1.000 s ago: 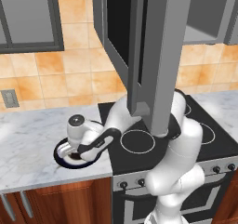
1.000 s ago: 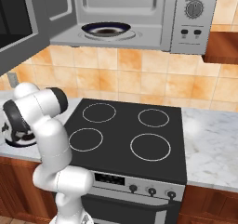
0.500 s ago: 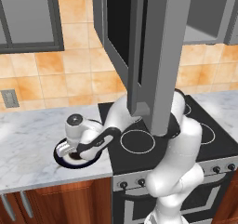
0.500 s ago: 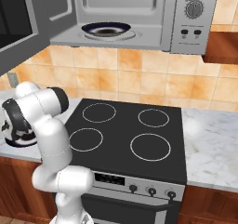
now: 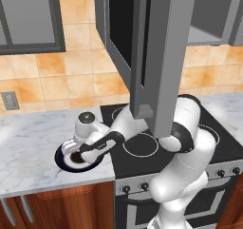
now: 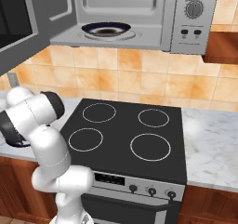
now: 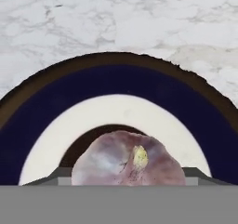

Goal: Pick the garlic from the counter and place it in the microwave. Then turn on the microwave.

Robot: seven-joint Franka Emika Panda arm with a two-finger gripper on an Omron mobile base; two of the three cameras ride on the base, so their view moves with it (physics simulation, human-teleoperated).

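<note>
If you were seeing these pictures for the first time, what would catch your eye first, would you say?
The white arm bends low to the left of the black four-ring stovetop, its hand down over a round dark-blue plate with a white ring on the white-grey marble counter. Just above that plate the hand holds a small pinkish-white garlic bulb. Above, the large grey microwave hangs open, another dark plate inside.

An orange-tiled wall (image 6: 139,76) is seen behind a black stovetop (image 6: 125,137), flanked by reddish-brown cabinet fronts (image 5: 61,206) and a grey-framed glass wall cabinet (image 5: 31,19).
</note>
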